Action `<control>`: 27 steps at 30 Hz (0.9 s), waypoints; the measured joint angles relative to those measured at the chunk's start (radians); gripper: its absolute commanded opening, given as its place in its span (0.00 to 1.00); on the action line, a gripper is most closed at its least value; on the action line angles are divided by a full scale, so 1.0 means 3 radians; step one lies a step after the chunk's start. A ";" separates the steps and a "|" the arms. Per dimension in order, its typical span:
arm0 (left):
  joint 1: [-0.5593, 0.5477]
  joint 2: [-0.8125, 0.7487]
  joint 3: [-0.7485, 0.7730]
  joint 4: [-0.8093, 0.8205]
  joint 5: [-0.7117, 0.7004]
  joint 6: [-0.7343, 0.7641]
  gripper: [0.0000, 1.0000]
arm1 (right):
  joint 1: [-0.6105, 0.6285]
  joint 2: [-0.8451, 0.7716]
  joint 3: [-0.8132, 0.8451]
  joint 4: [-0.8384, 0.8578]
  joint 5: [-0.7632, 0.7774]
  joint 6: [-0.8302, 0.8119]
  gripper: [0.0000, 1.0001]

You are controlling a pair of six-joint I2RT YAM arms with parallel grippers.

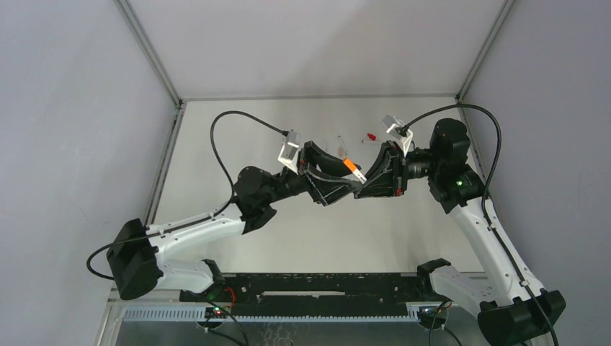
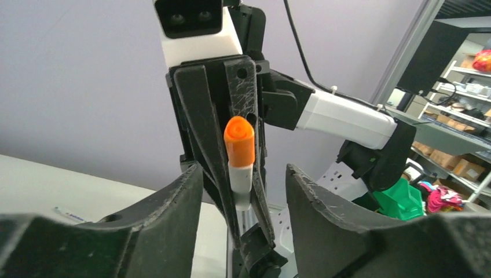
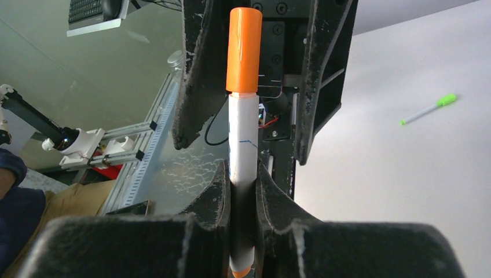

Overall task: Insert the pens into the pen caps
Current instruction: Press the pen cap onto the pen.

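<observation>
Top external: over the white table (image 1: pixel 288 238), right fingers (image 3: pixel 215 200) pinch the orange-capped pen (image 3: pixel 242 145); left fingers (image 2: pixel 173 202) spread.

The table (image 1: pixel 310 238) is a flat, matt, off-white surface bounded by grey walls at the far edge and both sides. A small red piece (image 1: pixel 371 135) lies directly on it near the far edge; whether it is a cap or a pen end cannot be determined. Just left of the red piece lies a thin pale item (image 1: pixel 339 146), too faint to identify. The right wrist view shows a green-ended pen (image 3: pixel 429 110) lying flat on the table. The left wrist view shows a white-barrelled pen (image 2: pixel 70 215) lying flat. Their positions relative to the red piece cannot be determined.
</observation>
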 measured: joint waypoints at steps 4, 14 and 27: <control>0.0000 -0.0079 -0.0146 -0.0014 -0.0095 -0.0001 0.74 | -0.0011 -0.0001 0.0000 -0.0036 0.0017 -0.0058 0.00; 0.0000 -0.0662 -0.0736 -0.0309 -0.0571 0.0001 1.00 | -0.0069 -0.0003 0.0000 -0.0200 0.0050 -0.0299 0.00; -0.0001 -0.0949 -0.0284 -0.0730 -0.1180 -0.0228 0.88 | -0.0104 -0.0011 0.0000 -0.0406 0.0128 -0.0570 0.00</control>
